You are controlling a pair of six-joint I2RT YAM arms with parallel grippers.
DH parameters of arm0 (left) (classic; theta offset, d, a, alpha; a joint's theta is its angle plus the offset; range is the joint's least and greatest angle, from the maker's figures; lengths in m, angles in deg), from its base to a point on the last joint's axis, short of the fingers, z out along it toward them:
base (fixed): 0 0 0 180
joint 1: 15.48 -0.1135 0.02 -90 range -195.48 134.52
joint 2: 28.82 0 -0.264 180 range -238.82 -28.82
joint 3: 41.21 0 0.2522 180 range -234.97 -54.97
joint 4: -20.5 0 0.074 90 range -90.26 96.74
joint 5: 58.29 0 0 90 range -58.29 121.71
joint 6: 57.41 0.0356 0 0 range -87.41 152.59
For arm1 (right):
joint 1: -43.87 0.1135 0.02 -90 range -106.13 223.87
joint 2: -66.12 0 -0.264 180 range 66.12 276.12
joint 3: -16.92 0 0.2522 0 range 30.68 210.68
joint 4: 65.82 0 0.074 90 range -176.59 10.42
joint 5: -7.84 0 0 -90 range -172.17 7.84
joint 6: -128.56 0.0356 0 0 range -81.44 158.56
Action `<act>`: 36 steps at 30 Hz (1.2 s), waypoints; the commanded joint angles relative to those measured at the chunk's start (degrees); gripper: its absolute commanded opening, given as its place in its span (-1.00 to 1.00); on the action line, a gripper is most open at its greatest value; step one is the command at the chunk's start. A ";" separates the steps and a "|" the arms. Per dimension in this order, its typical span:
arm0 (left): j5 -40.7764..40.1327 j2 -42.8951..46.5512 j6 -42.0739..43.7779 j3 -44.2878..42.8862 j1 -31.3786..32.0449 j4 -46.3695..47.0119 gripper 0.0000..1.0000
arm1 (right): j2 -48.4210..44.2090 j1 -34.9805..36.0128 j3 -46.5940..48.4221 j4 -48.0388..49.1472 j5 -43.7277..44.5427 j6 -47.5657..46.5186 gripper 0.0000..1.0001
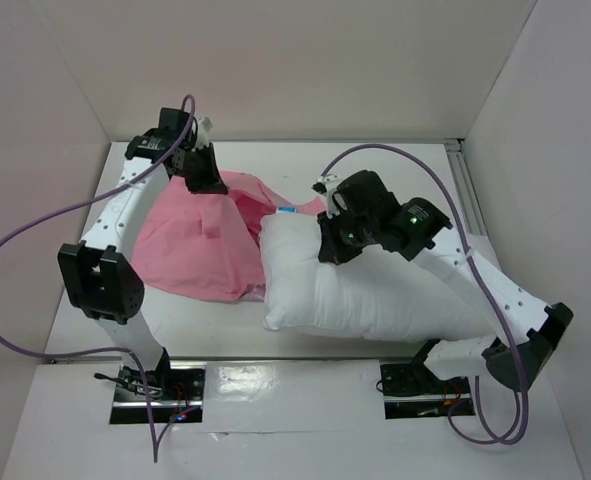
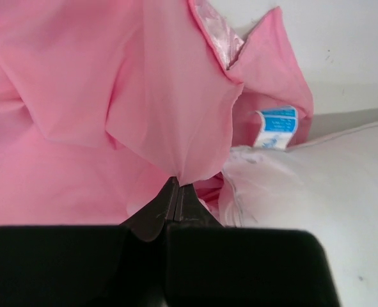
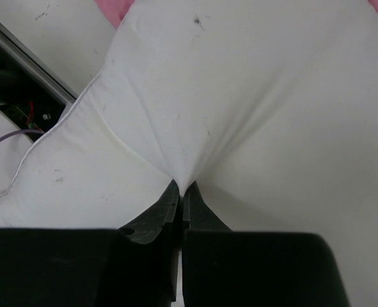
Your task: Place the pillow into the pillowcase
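The white pillow [image 1: 365, 290] lies across the middle of the table, its left end at the mouth of the pink satin pillowcase [image 1: 195, 245]. My left gripper [image 1: 207, 182] is shut on a pinch of the pillowcase's cloth [image 2: 169, 109] and holds it up at the back. My right gripper [image 1: 331, 248] is shut on a pinch of the pillow's top fabric [image 3: 195, 102]. In the left wrist view the pillow's corner [image 2: 316, 185] sits beside the pillowcase's opening, next to a blue and white label [image 2: 275, 126].
White walls enclose the table [image 1: 225, 340] at the back and both sides. A metal rail [image 1: 467, 190] runs along the right edge. Purple cables loop from both arms. The arm base plates [image 1: 155, 385] sit at the near edge.
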 commanded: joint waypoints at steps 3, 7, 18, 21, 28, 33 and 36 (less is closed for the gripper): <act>2.66 7.25 2.99 1.74 0.28 0.73 -1.00 | 4.01 0.04 1.81 4.15 -0.81 -3.87 -1.00; 3.45 9.71 3.61 4.28 0.81 0.73 -1.00 | 8.76 0.04 4.78 5.91 -2.29 -6.24 -1.00; 4.15 11.56 5.89 9.20 3.88 0.73 -1.00 | 19.31 -3.90 17.16 7.75 1.73 -9.77 -1.00; 3.62 13.14 6.42 10.61 3.88 0.21 -1.00 | 22.47 -6.72 21.91 7.75 2.27 -10.29 -1.00; 5.73 14.81 7.56 11.23 4.40 -0.32 -1.00 | 28.71 -8.66 24.75 10.74 5.51 -6.26 -1.00; 6.96 14.81 8.09 11.23 4.41 -0.32 -1.00 | 30.65 -9.19 20.45 16.44 12.45 -1.77 -1.00; 8.63 14.81 8.09 11.23 4.41 -0.32 -1.00 | 33.37 -8.66 19.65 16.98 15.88 0.34 -1.00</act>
